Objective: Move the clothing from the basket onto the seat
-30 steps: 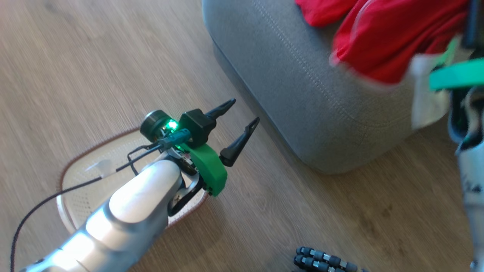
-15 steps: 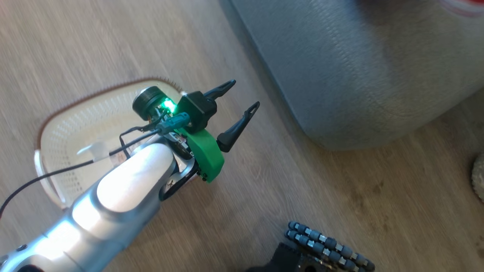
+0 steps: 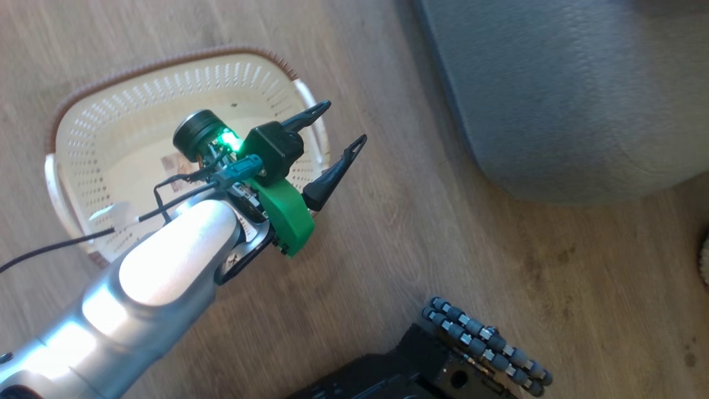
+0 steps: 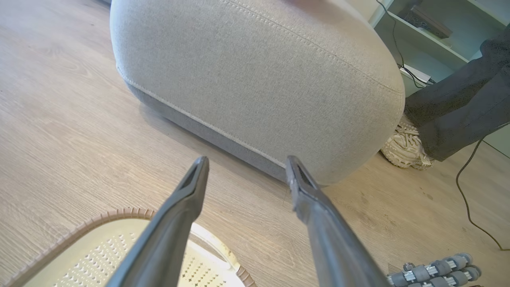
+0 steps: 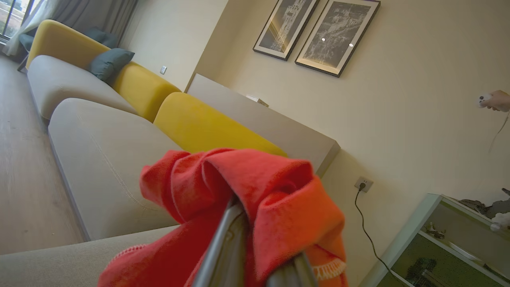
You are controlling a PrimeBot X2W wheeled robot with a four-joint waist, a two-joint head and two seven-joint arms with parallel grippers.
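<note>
Basket (image 3: 166,61) on the wooden floor (image 3: 415,233), near the seat (image 3: 554,100) but apart from it, with a strip of floor between the two. The head view looks down into the basket: perforated cream walls, brown rim, and a label (image 3: 177,163) on its bare bottom.

Left pincer (image 3: 344,122) hangs above the basket's edge on the seat side, its fingers spread wide and pointing toward the seat. In the left wrist view the two dark fingers of this pincer (image 4: 247,159) frame floor and the seat's (image 4: 259,79) rounded, stitched corner, with the basket's rim (image 4: 107,217) below them.

Right pincer (image 5: 257,243), seen in the right wrist view, is closed on the clothing (image 5: 271,199): red fabric drapes over both fingers and hides their tips. A pale fringed hem shows at the lower right of the bundle. The clothing is held up above grey upholstery, with yellow backrests (image 5: 207,127) behind it.

Roller wheels (image 3: 487,346) of the robot's base lie at the bottom of the head view. A person's trouser leg (image 4: 458,107) and shoe (image 4: 404,147) stand just beside the seat's far corner. A person's hand (image 5: 498,99) holding a small white object shows at the right edge of the right wrist view.
</note>
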